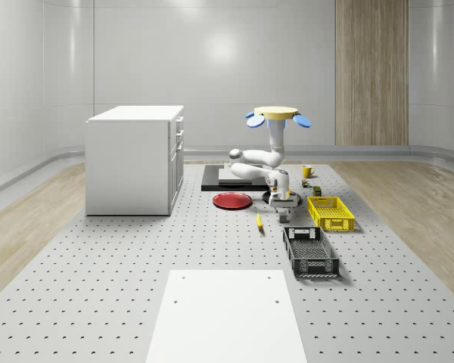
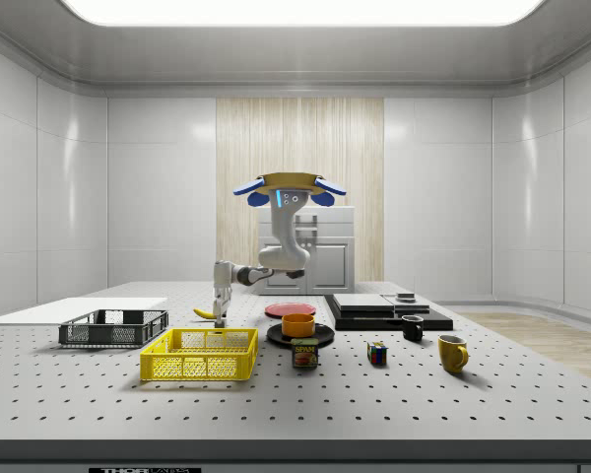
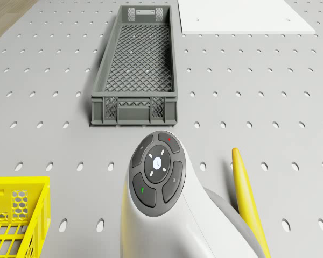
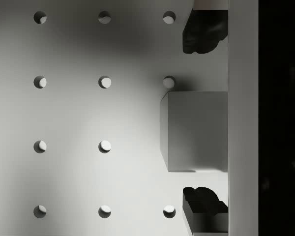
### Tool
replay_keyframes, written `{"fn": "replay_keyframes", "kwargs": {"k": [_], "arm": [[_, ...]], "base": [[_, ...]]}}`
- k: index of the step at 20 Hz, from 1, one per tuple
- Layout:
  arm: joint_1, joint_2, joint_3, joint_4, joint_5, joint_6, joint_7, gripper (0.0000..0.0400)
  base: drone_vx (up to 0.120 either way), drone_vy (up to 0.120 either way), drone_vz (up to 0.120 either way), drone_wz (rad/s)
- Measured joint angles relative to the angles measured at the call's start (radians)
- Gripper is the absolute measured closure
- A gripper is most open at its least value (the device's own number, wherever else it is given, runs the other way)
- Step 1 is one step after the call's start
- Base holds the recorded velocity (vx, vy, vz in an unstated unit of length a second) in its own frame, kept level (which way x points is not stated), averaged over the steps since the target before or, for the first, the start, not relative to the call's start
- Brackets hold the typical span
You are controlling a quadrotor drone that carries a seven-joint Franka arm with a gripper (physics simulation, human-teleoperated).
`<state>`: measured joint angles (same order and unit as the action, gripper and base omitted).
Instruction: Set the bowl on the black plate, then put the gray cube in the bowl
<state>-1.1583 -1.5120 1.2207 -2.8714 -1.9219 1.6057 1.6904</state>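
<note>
Pale perforated tabletop surrounds everything. With the bowl (image 2: 297, 323) already on the black plate (image 2: 299, 337), the cube step is in hand: the drone (image 1: 278, 115) hovers over the table and the gripper (image 4: 205, 118) hangs with fingers apart, straddling the gray cube (image 4: 194, 131) (no long axis, faces square to the fingers). Next, I judge: descend, close.

table (image 1: 98, 265): matt perforated metal | gray cube (image 4: 196, 130): smooth matt | crate (image 3: 134, 70): plastic mesh

bright even ceiling light, soft shadows, wall glare
</note>
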Motion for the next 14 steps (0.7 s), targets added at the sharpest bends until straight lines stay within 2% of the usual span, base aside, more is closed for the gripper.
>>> {"fn": "replay_keyframes", "kwargs": {"k": [14], "arm": [[0.007,-0.002,-0.077,0.026,-0.072,0.032,-0.023,0.0]], "base": [[0.0,0.0,0.0,0.0]]}}
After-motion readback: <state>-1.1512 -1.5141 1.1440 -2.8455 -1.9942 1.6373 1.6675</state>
